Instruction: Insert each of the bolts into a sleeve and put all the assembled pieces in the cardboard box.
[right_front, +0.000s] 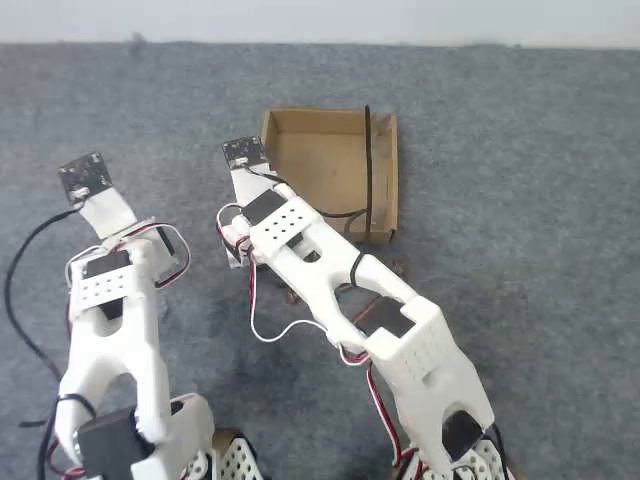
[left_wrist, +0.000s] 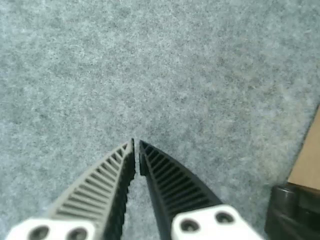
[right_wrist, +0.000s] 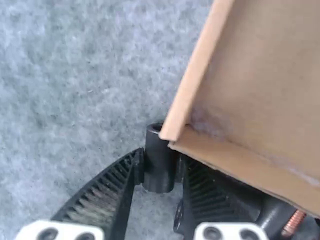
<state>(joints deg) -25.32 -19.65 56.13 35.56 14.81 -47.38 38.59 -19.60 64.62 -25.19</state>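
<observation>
Right end effector (right_wrist: 161, 156): my part-open fingers are around what appears to be a black sleeve (right_wrist: 159, 175) at a left corner of the cardboard box (right_wrist: 196, 80). Left end effector (left_wrist: 136, 146): fingers together, empty.

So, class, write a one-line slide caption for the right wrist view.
Right gripper part open around a black cylinder at a corner of the cardboard box, above grey carpet.

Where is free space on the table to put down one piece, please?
Bare carpet lies right of the cardboard box, and more between the box and the left gripper. It is crowded at the box's near left corner, where the right gripper is part open around a black sleeve.
</observation>
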